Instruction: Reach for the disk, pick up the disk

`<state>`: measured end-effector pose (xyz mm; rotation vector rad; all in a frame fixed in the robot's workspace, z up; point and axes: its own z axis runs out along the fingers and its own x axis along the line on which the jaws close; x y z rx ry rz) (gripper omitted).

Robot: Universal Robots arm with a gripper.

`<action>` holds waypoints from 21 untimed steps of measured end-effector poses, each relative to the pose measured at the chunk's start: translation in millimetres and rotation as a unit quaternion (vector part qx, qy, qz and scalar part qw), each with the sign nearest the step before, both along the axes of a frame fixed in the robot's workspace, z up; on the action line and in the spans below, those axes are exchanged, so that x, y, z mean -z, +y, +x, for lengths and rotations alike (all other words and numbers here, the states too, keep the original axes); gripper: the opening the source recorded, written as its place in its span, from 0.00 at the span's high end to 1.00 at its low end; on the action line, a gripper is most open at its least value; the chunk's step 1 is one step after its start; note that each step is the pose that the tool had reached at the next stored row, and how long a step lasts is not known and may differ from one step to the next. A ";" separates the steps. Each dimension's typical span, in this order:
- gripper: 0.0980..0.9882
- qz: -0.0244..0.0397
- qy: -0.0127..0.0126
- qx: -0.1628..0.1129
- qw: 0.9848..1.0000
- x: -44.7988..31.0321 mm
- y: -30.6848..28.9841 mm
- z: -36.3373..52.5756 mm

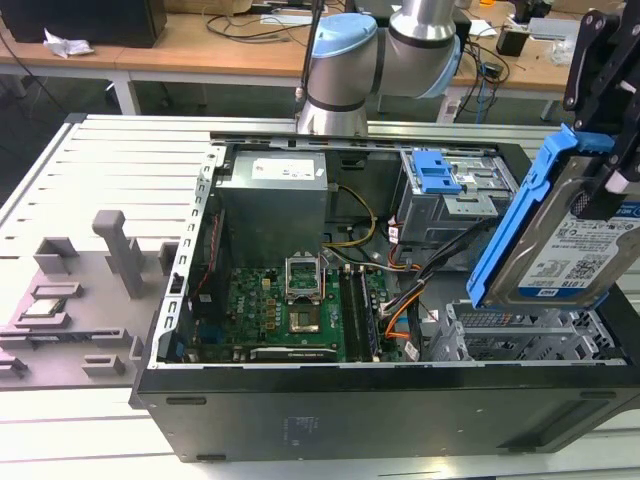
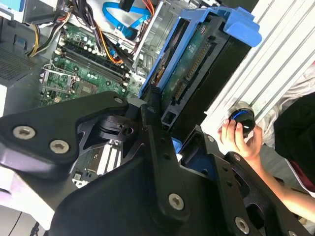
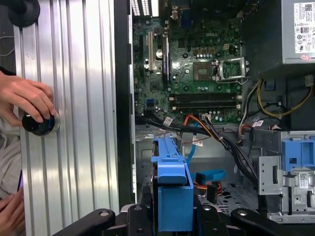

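Between the jaws, at the exterior view's three o'clock, the disk is seen clamped by the gripper and held upright, clear above the open computer case. Reaching is judged done and the pick-up well advanced; a firm, steady hold is now called for. Farther off, at nine o'clock in the first wrist view, a knob on the slatted table is touched by a person's hand.

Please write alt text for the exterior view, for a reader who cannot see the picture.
A black gripper holds the disk, a silver hard drive in a blue bracket, lifted above the drive bay at the exterior view's right of an open computer case. The green motherboard lies exposed inside.
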<state>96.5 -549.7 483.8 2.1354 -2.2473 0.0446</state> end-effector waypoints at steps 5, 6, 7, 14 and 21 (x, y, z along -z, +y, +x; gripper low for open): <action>0.70 0.000 0.000 0.000 1.000 6.6 0.0 5.9; 0.70 0.000 0.000 0.000 1.000 7.3 0.0 6.6; 0.70 0.000 0.000 0.000 1.000 8.0 0.0 7.3; 0.70 0.000 0.000 0.000 1.000 13.3 0.0 11.6; 0.70 0.000 0.000 0.000 1.000 19.4 0.1 14.1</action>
